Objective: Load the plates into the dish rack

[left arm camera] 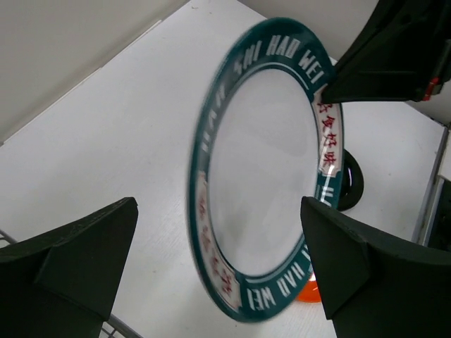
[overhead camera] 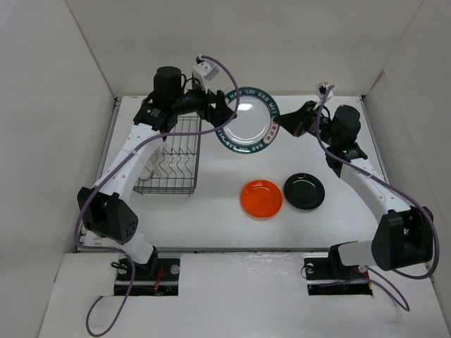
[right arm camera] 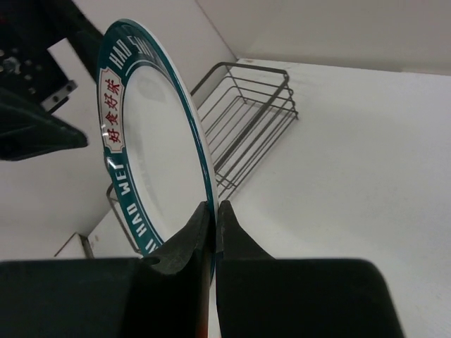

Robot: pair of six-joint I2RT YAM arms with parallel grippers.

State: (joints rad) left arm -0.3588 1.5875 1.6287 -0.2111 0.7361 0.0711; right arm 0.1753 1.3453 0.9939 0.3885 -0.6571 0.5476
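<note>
The white plate with the dark green patterned rim (overhead camera: 246, 125) is held on edge above the table at the back centre. My right gripper (overhead camera: 285, 125) is shut on its right rim, seen close in the right wrist view (right arm camera: 213, 211) with the plate (right arm camera: 155, 141) pinched between the fingers. My left gripper (overhead camera: 221, 113) is open at the plate's left rim. In the left wrist view (left arm camera: 218, 260) the plate (left arm camera: 268, 162) stands between the spread fingers (left arm camera: 77, 260). The black wire dish rack (overhead camera: 184, 141) lies at the left. The orange plate (overhead camera: 261, 198) and black plate (overhead camera: 304, 191) lie flat on the table.
White walls enclose the table on three sides. The rack also shows behind the plate in the right wrist view (right arm camera: 246, 120). Something pale and plate-like stands among the rack's wires (overhead camera: 165, 167). The right gripper body (left arm camera: 394, 56) fills the upper right of the left wrist view.
</note>
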